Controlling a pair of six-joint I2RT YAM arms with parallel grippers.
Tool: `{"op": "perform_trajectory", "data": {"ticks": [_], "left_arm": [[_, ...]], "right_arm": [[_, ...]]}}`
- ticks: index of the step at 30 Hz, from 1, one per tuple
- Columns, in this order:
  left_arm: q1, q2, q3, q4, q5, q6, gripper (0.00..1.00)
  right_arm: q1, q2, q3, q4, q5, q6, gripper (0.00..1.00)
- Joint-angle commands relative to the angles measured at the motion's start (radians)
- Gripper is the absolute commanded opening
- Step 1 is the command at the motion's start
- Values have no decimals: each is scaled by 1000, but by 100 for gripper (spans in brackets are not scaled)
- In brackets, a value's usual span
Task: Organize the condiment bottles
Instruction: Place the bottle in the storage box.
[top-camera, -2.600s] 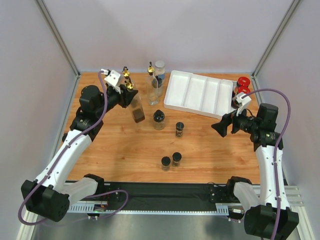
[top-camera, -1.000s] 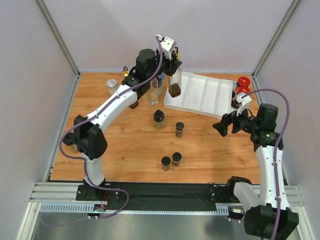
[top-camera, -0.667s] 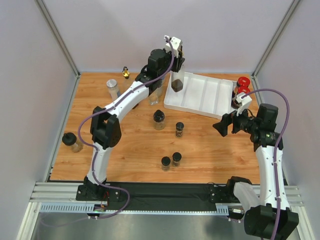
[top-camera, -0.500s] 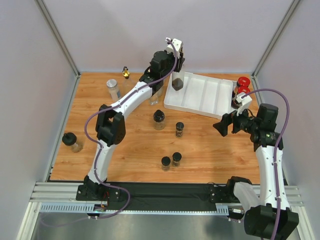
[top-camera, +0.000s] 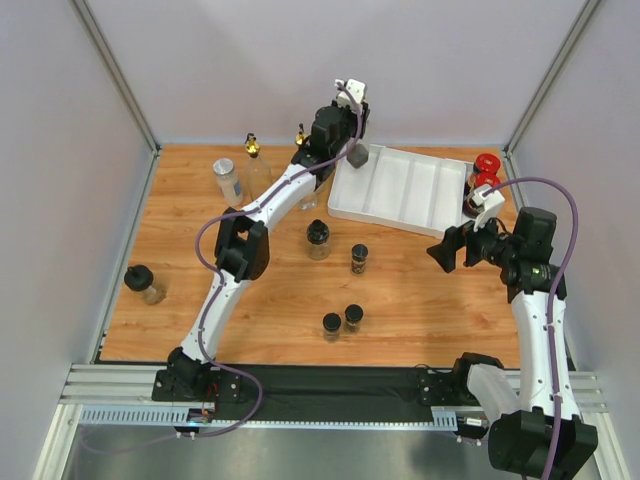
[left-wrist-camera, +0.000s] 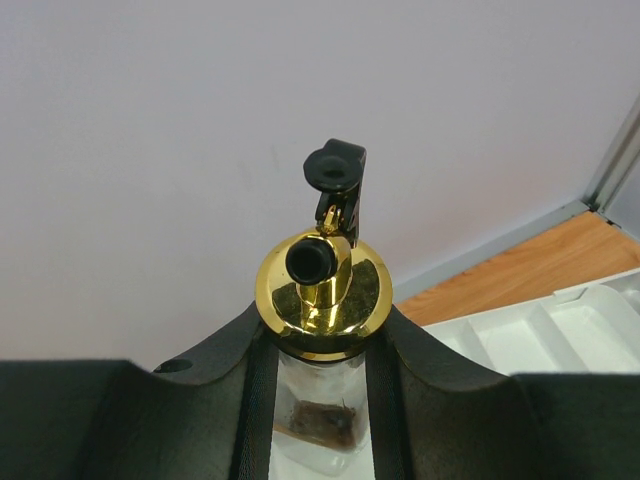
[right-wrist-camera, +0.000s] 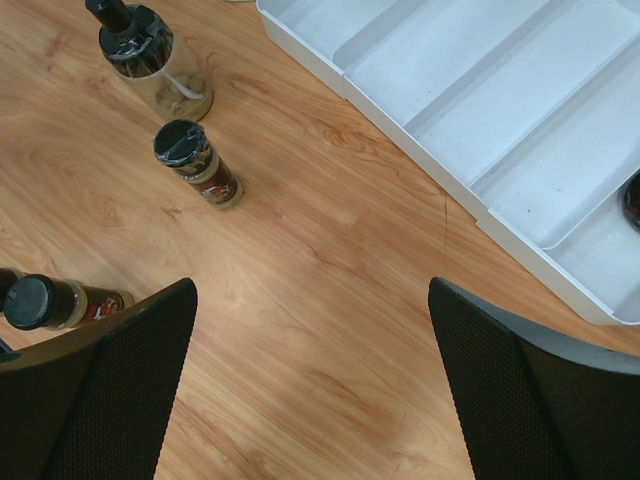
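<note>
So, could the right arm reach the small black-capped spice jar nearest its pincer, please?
Probably yes: the right pincer is open and empty, and nothing stands between it and the upright spice jar.

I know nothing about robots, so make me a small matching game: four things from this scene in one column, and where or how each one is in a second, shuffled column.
Things
1. gold-spouted bottle
2. red-lidded jars
3. pair of small black-capped jars
4. right gripper

Place or state
A. open, hovering over the wooden table
B. standing side by side, nearest the arm bases
C. clamped in the left gripper, by the left end of the white tray
D. beside the tray's right end

Pairs: 1-C, 2-D, 3-B, 4-A
</note>
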Motion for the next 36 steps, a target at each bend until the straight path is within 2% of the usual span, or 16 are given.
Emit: {"op": "perform_trajectory", "data": {"ticks": [1, 13, 18, 20, 21, 23, 24, 27, 31, 36], "left_arm": [[2, -21, 91, 137, -27, 52, 0], [7, 14, 84, 118, -27, 57, 0], [7, 27, 79, 105, -29, 52, 7], [5, 28, 77, 103, -29, 48, 15], [5, 31, 76, 103, -30, 46, 25], [5, 30, 73, 101, -32, 40, 38], [5, 30, 73, 100, -35, 38, 51], [7, 17, 56, 92, -35, 35, 69], [4, -6, 28, 94, -34, 32, 77], [4, -42, 21, 86, -32, 34, 81]], "right_arm": [[1, -2, 29, 7, 9, 7, 100], [1, -3, 32, 4, 17, 4, 100], [1, -7, 32, 7, 23, 4, 100], [1, -8, 30, 5, 23, 4, 100], [1, -8, 30, 5, 25, 4, 100], [1, -8, 30, 8, 25, 4, 100], [1, -8, 30, 8, 26, 3, 100], [1, -8, 30, 8, 26, 3, 100], [1, -11, 30, 8, 31, 3, 100], [1, -16, 30, 10, 32, 3, 100]]}}
